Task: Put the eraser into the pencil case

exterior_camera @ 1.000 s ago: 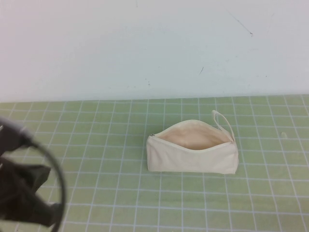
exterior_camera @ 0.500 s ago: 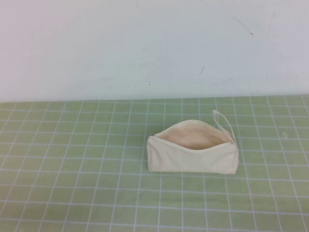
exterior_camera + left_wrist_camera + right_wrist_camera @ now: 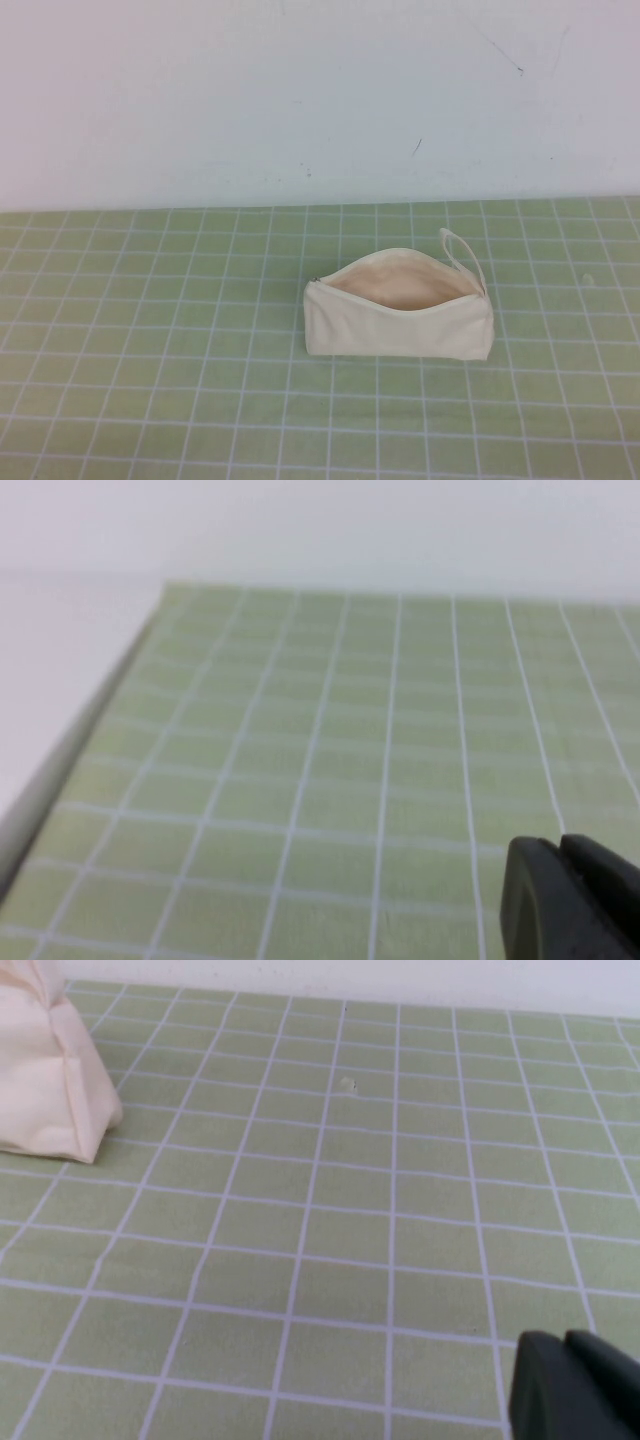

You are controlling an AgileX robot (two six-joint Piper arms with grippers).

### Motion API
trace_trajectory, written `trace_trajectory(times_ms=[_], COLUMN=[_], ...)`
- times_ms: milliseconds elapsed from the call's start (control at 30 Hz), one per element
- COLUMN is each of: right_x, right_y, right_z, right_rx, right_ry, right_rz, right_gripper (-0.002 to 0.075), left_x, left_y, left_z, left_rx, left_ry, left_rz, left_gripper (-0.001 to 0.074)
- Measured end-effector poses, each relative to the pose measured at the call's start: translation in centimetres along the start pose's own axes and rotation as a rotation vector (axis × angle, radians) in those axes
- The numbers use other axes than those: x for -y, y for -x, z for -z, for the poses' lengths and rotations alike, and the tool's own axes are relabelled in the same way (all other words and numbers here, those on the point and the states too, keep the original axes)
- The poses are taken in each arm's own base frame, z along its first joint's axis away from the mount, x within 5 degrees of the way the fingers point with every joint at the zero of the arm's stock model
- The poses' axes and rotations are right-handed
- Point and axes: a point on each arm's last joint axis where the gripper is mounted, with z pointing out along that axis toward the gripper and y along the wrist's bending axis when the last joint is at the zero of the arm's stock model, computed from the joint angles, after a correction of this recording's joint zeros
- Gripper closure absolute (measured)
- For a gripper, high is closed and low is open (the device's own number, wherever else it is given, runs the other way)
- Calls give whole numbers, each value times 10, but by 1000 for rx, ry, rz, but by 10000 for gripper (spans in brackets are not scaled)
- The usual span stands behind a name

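Note:
The cream pencil case (image 3: 398, 316) stands on the green grid mat, unzipped, its mouth open upward and its pale lining showing. Its loop strap (image 3: 458, 250) is at the right end. One end of the case also shows in the right wrist view (image 3: 45, 1070). The eraser is not in view in any frame. Neither arm shows in the high view. My left gripper (image 3: 562, 852) is shut and empty, low over bare mat. My right gripper (image 3: 566, 1345) is shut and empty, over bare mat to the right of the case.
The green grid mat (image 3: 180, 400) covers the table up to a white wall (image 3: 300, 100) at the back. The mat's left edge (image 3: 70, 770) shows in the left wrist view. A tiny pale speck (image 3: 347, 1083) lies on the mat right of the case.
My left arm, which filled the lower left of the high view a second ago, has pulled back out of that view. The pencil case has not moved.

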Motion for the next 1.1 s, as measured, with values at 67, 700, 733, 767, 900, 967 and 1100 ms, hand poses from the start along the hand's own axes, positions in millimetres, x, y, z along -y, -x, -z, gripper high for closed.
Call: trace_trajectory(times_ms=[67, 700, 733, 767, 900, 967, 1100], right_x=[0, 0, 0, 0, 0, 0, 0], right_y=[0, 0, 0, 0, 0, 0, 0], right_z=[0, 0, 0, 0, 0, 0, 0], right_rx=[0, 0, 0, 0, 0, 0, 0], right_ry=[0, 0, 0, 0, 0, 0, 0], right_rz=[0, 0, 0, 0, 0, 0, 0], right_gripper=[727, 727, 727, 727, 727, 727, 727], left_x=[0, 1, 1, 1, 1, 1, 1], left_y=[-2, -4, -4, -4, -4, -4, -4], left_z=[0, 0, 0, 0, 0, 0, 0], left_rx=[-25, -46, -46, -46, -46, -46, -47], left_ry=[-10, -32, -32, -32, -32, -32, -32], left_rz=[-15, -32, -32, -32, -32, -32, -32], left_gripper=[737, 736, 736, 736, 736, 736, 736])
